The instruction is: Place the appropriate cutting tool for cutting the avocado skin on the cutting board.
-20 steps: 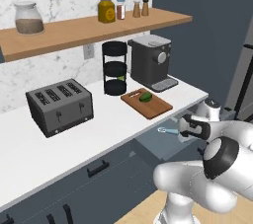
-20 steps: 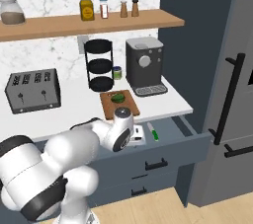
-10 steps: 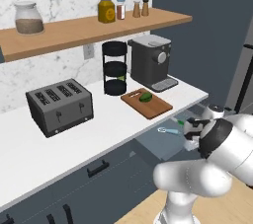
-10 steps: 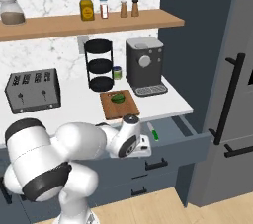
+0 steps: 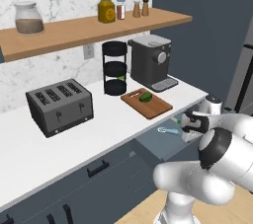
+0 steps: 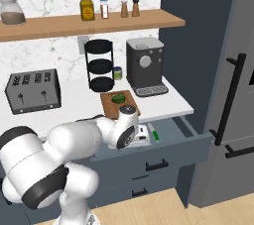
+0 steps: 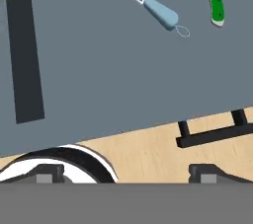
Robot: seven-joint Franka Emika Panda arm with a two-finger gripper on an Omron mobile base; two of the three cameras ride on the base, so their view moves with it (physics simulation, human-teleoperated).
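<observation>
Claw [image 7: 126,172] fingertips are seen spread wide with nothing between them, poised above an open drawer [image 7: 99,60] so that its contents can be looked over from above. On the drawer floor, well ahead of the claw, a light-blue peeler [image 7: 157,9] and the green-handled knife [image 7: 215,2] are laid near each other but apart, the peeler being judged the tool wanted for the avocado skin. Farther off, on the white tabletop [image 5: 118,119], the brown cutting board [image 5: 147,102] is seen in front of the coffee machine [image 5: 150,61] with the dark green avocado [image 5: 145,97] resting on it, awaiting the peeler.
</observation>
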